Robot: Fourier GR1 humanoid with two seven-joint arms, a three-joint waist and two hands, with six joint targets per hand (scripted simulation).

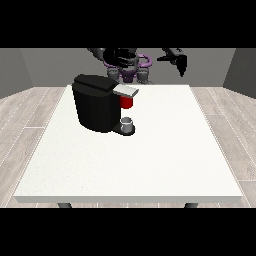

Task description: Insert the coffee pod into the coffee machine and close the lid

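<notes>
The black coffee machine (95, 102) stands on the left half of the white table (165, 150). Its grey lid (125, 91) lies nearly flat over the brew head. Under the lid a red part (127, 102) shows; whether it is the pod I cannot tell. A small grey cup (127, 124) sits on the machine's base. The hand at the view's left (118, 57) hovers behind and above the machine, clear of the lid. Raised at the far edge, the hand at the view's right (177, 61) has its fingers hanging down and holds nothing.
The table's right half and front stretch out as bare white surface. Wooden floor surrounds the table, with grey walls behind the robot.
</notes>
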